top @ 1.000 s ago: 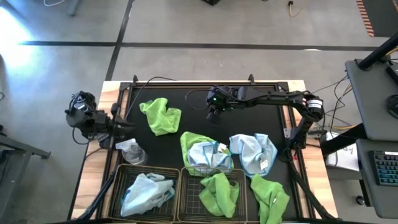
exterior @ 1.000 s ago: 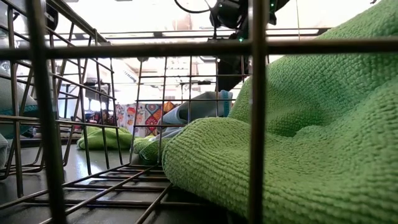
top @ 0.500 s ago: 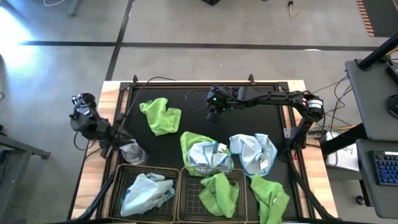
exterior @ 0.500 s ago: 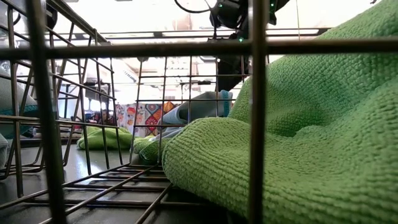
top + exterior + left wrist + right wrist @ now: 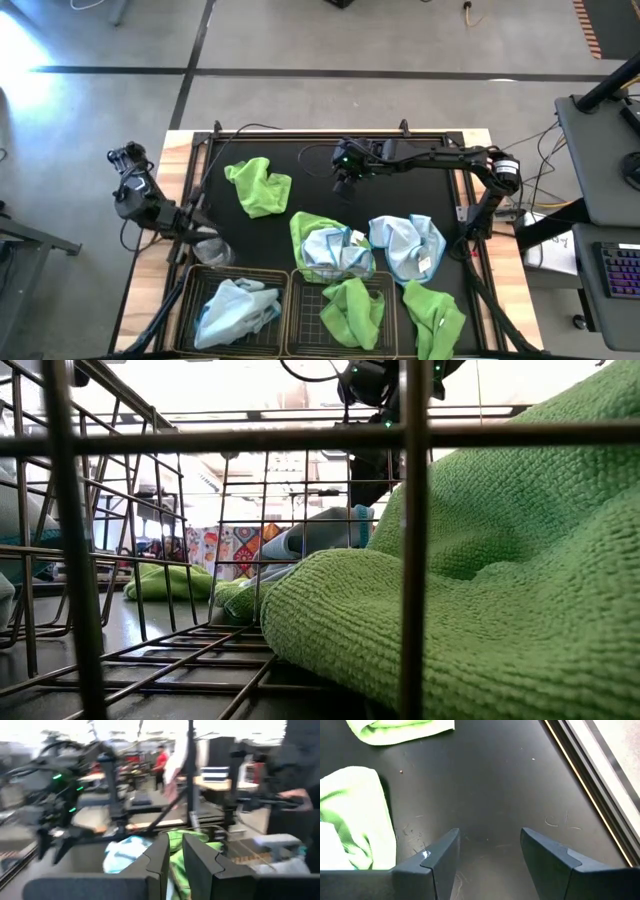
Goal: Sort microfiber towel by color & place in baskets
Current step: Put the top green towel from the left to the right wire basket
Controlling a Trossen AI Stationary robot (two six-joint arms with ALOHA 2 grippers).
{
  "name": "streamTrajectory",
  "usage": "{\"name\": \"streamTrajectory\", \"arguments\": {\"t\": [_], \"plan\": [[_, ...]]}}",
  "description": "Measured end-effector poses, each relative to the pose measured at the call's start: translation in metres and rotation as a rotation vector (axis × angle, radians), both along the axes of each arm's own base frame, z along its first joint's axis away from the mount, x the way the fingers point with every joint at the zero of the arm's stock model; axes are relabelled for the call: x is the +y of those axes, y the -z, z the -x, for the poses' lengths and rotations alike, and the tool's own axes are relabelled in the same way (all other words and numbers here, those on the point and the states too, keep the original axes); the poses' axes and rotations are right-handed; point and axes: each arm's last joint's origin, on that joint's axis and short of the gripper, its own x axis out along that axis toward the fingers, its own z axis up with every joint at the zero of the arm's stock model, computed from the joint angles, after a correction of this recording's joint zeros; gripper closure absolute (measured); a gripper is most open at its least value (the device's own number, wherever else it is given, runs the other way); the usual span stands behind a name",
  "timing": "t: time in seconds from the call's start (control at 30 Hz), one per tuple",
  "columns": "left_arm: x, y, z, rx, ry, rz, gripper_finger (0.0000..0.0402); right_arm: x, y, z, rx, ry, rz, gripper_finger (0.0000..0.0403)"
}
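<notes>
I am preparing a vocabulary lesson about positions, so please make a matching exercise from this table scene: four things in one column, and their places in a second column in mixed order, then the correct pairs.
Things:
1. pale blue towel
2. spray bottle
3. right hand
4. lone green towel

Places:
A. on the black mat, far side, left of the other cloths
B. inside the left basket
C. at the mat's left edge, just behind the left basket
D. above the bare mat at the far side, fingers apart, holding nothing

Pairs: 1-B, 2-C, 3-D, 4-A
</notes>
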Motion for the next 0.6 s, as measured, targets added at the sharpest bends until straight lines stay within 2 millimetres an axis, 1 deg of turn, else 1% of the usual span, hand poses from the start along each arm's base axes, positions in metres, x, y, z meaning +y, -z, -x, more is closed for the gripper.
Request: {"name": "streamTrajectory", "arguments": {"t": [0.1,0.13,0.33,0.6], "plan": [[-0.001,-0.007,-0.002,0.027,-0.020,0.143,0.0363,0.000,0.000,0.000,0.000,0.000,0.000,0.0197],[-0.003,-0.008,-0.003,0.035,-0.013,0.160,0.0363,0.000,0.000,0.000,0.000,0.000,0.000,0.0197],[-0.015,-0.011,-0.008,0.080,0.132,0.103,0.0363,0.000,0.000,0.000,0.000,0.000,0.000,0.0197],[-0.022,-0.008,-0.012,0.124,0.141,0.036,0.0363,0.000,0.000,0.000,0.000,0.000,0.000,0.0197]]}}
